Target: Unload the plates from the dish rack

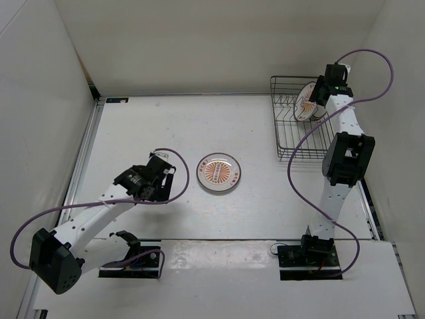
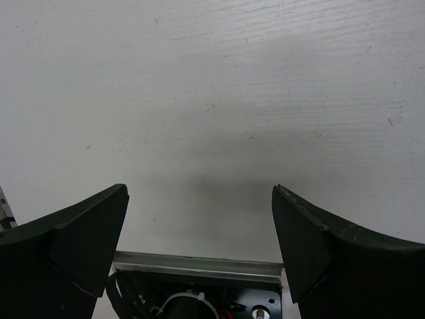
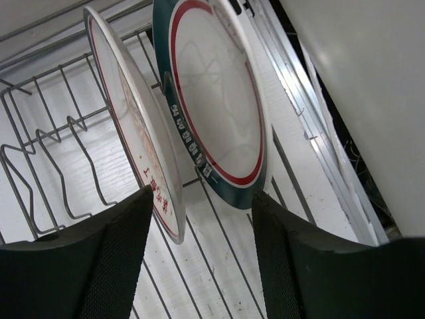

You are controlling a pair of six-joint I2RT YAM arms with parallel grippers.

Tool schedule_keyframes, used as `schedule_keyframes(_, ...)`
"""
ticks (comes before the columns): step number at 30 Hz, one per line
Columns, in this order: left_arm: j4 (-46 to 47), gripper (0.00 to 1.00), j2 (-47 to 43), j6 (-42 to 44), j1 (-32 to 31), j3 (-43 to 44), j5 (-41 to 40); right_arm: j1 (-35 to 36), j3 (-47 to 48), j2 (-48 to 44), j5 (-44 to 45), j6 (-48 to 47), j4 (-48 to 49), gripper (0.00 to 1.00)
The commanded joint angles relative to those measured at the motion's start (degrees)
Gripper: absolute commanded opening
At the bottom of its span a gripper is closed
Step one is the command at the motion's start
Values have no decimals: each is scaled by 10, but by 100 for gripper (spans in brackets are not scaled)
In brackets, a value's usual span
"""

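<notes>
A white plate with an orange-red sunburst centre (image 1: 219, 173) lies flat on the table mid-view. The black wire dish rack (image 1: 285, 149) stands at the back right. In it a second orange-rimmed plate (image 1: 305, 102) stands upright. The right wrist view shows that plate (image 3: 136, 139) edge-on, and beside it an upright plate with a dark green rim band (image 3: 216, 100), both between the rack's wires (image 3: 40, 139). My right gripper (image 1: 315, 97) is open just above their rims (image 3: 202, 199), touching neither. My left gripper (image 1: 167, 176) is open and empty left of the flat plate, over bare table (image 2: 199, 193).
White walls enclose the table on the left, back and right. A metal rail (image 1: 86, 153) runs along the left edge. The right arm's purple cable (image 1: 299, 166) loops over the table in front of the rack. The right wall (image 3: 372, 100) is close beside the rack.
</notes>
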Motion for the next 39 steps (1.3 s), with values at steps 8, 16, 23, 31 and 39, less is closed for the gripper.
schedule_keyframes(8, 1, 100, 4, 0, -2, 20, -14, -4, -3, -3, -22, -26, 35, 58)
schedule_keyframes(16, -1, 100, 11, 1, -1, 22, -14, -7, 3, 27, -39, -4, 23, 31)
schedule_keyframes(23, 0, 100, 18, 3, -1, 24, -14, -5, 8, 32, -43, 9, 30, 0)
schedule_keyframes(31, -1, 100, 25, 0, -1, 23, -9, 8, 2, -37, 27, -34, 26, 0)
schedule_keyframes(39, 2, 100, 20, 1, -1, 17, 1, 8, 3, -124, 83, -19, 18, 0)
